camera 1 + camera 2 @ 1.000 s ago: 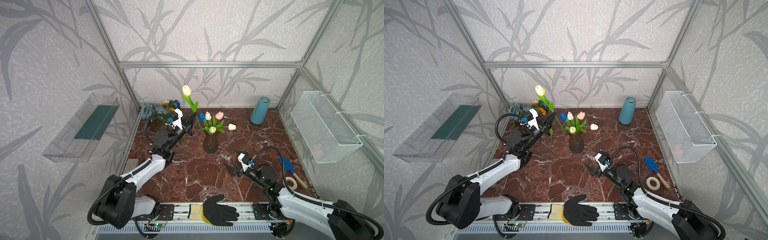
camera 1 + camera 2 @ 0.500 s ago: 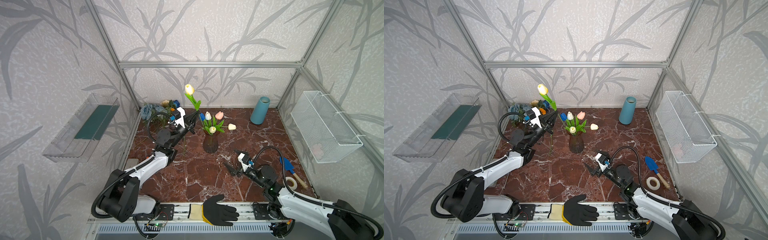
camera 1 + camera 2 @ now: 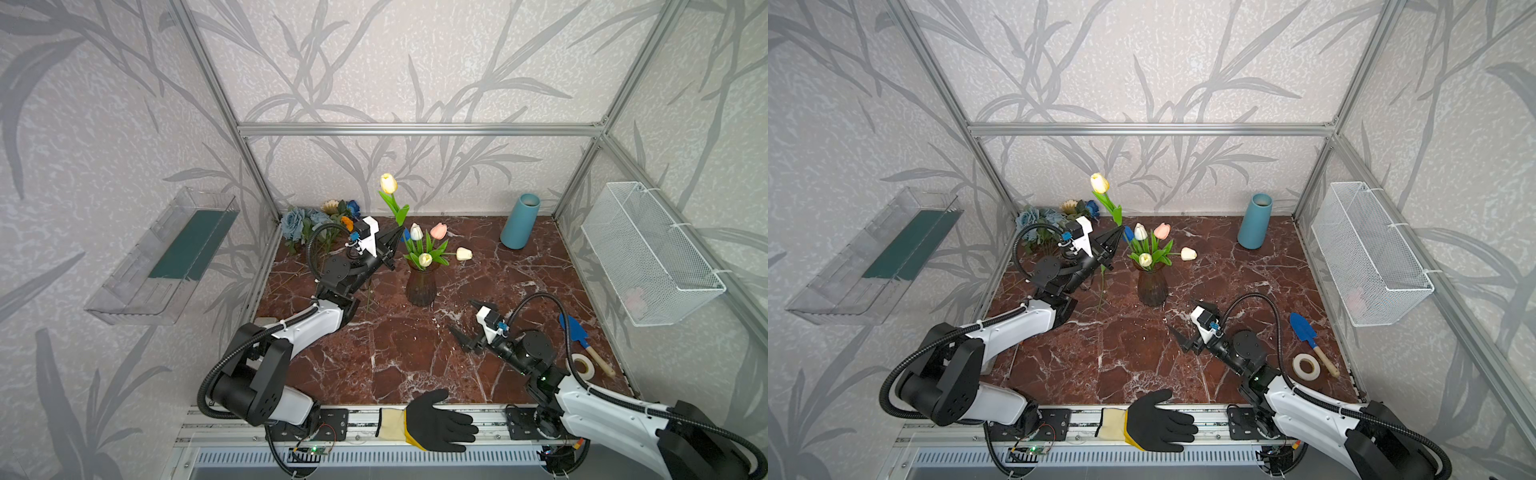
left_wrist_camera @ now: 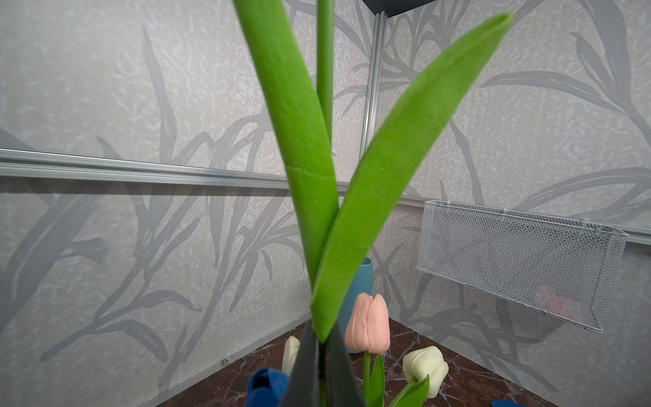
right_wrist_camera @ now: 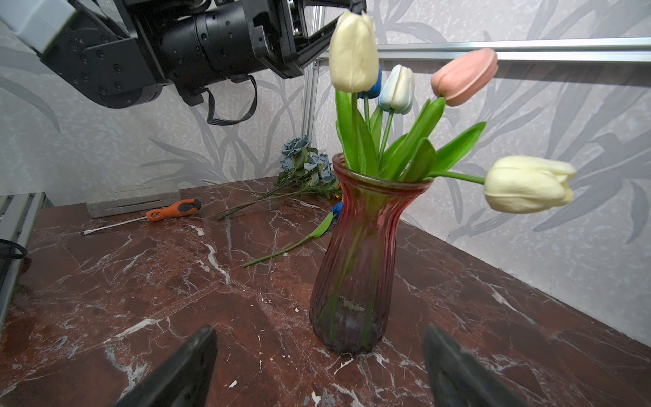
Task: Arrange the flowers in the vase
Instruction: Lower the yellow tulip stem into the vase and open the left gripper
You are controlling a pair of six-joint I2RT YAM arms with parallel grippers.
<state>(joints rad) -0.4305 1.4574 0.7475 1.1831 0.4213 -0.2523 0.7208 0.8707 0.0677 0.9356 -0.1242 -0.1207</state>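
Surrounding red marble tabletop (image 3: pixel 395 353): leaf-patterned walls (image 3: pixel 415 62)

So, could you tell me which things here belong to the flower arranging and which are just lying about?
Job: yellow tulip in the shut left gripper; glass vase with tulips; loose flowers in the back corner.
Lying about: teal cylinder, trowel, tape roll, screwdriver, glove.
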